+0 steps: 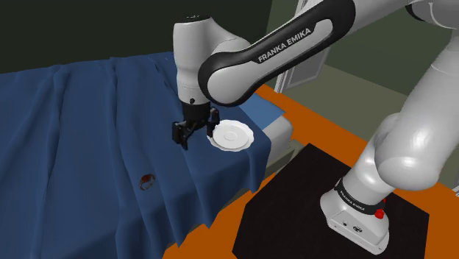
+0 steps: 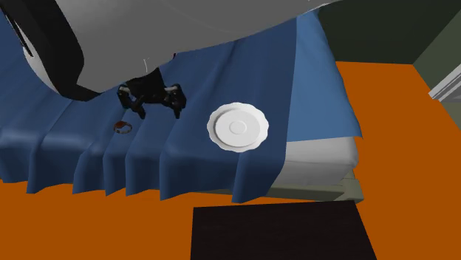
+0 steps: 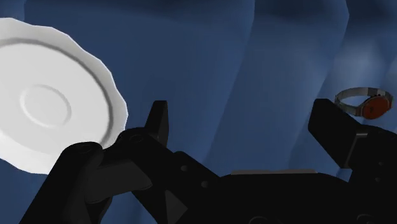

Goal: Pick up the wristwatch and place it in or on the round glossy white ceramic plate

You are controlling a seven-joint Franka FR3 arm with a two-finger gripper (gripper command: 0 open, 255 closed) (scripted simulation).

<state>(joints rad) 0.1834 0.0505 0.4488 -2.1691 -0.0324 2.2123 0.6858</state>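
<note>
The white plate, with its wavy rim, lay on the blue cloth beyond the outer side of one finger, apart from it. The gripper hung above the cloth with its fingers spread wide and nothing between them except bare cloth. The wristwatch, a metal band with a red face, lay on the cloth just past the outer side of the other finger, not in the gap.

From this position, several things could have gone wrong, in my judgement. If the gripper had gone straight down and closed, it would have caught only a fold of cloth, because the watch was outside the fingers. A small sideways error could have put one fingertip on the band and pressed it into the soft cloth, or pushed it away. The watch also seemed to lie near the place where the cloth begins to hang down, so a push could have sent it sliding off. A pinched cloth, when lifted, might have pulled the plate too.
</note>
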